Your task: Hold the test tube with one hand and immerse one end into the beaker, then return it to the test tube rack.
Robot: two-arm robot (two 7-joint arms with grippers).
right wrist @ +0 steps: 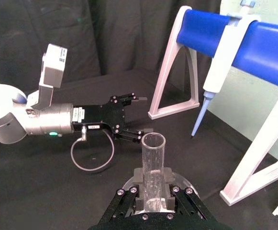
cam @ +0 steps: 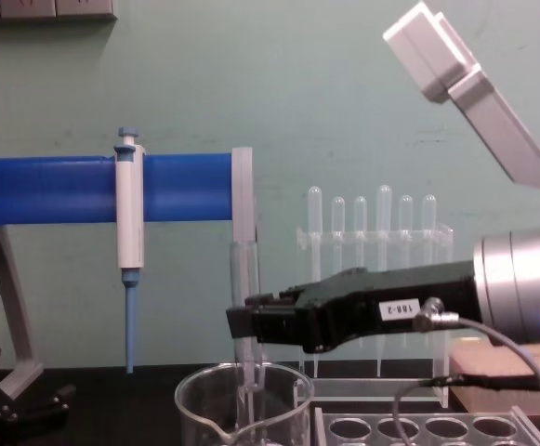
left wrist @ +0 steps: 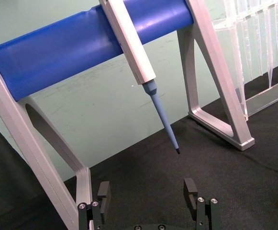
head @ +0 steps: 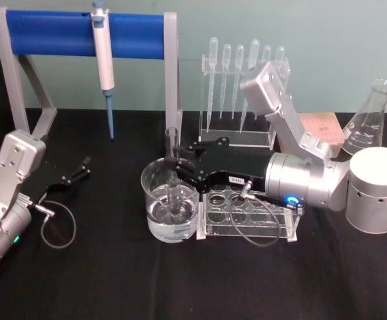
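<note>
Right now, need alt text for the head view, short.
The right gripper, jaws shut, holds a long clear glass test tube upright with its lower end inside a wide clear glass beaker, beside a clear plastic tube rack on a black table. The left gripper is parked, jaws open, at the table's left.

Black table (head: 113,287) under beaker (head: 156,215), tube rack (head: 228,215), pipette stand (head: 241,139), flask (head: 366,127).

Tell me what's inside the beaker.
The test tube dips its lower end into clear liquid in the beaker, held upright by the right gripper. Glare hides whether its tip touches the bottom. The left gripper sits open, far left.
</note>
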